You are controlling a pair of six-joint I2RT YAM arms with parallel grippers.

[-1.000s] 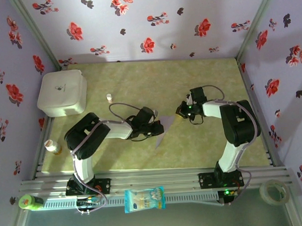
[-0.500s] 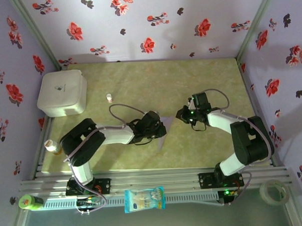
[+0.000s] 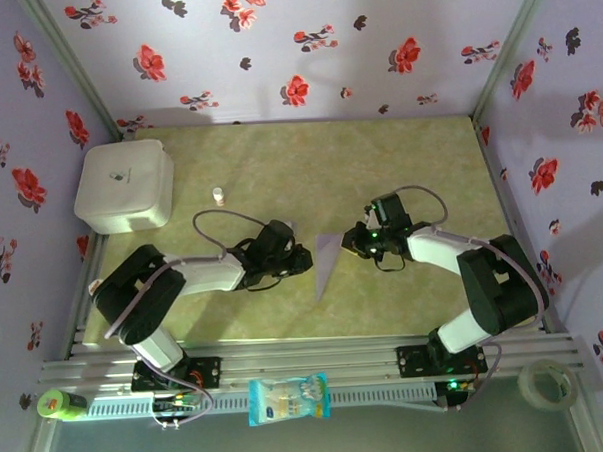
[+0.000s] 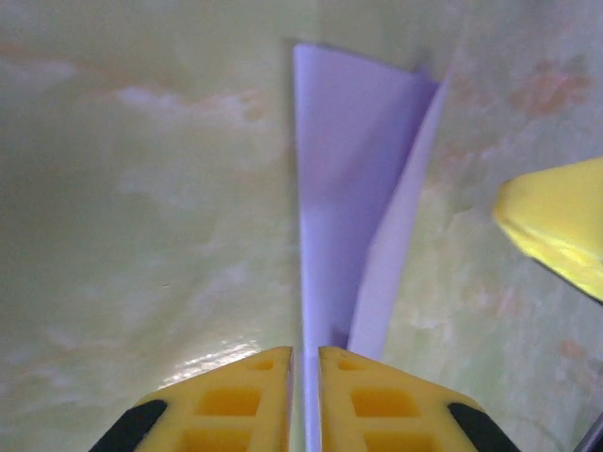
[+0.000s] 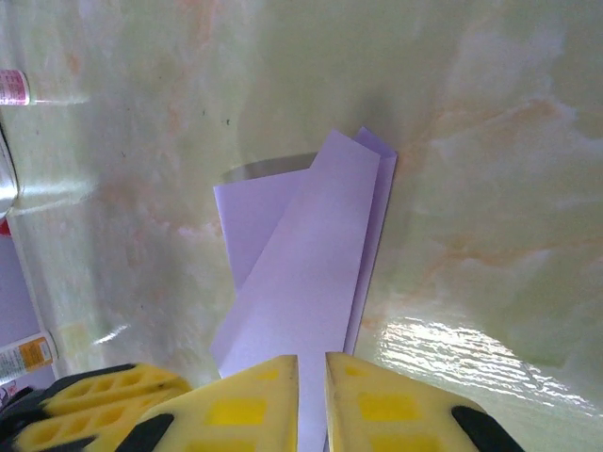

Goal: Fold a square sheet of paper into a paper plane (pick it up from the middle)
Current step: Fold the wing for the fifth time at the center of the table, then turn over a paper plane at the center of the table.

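The paper plane (image 3: 326, 264) is a slim pale-lilac folded dart lying on the green tabletop between the two arms, its sharp tip toward the near edge. My left gripper (image 3: 303, 258) is at its left side. In the left wrist view the jaws (image 4: 305, 363) stand a narrow gap apart, and the plane (image 4: 349, 179) has an edge running into that gap. My right gripper (image 3: 353, 242) is at the plane's far right corner. Its jaws (image 5: 312, 372) are also slightly parted over the folded layers of the plane (image 5: 301, 273). Neither pair of jaws pinches the plane.
A white rounded box (image 3: 125, 186) stands at the back left, with a small bottle (image 3: 218, 196) to its right. Another bottle (image 3: 106, 293) lies by the left rail. A blue-and-white packet (image 3: 288, 399), a green item (image 3: 59, 404) and a tape roll (image 3: 546, 383) sit along the near rail.
Both grippers have gone from shut to slightly parted. The left gripper has drawn back to the left of the plane, and the right gripper has shifted a little left. The plane now lies on the table.
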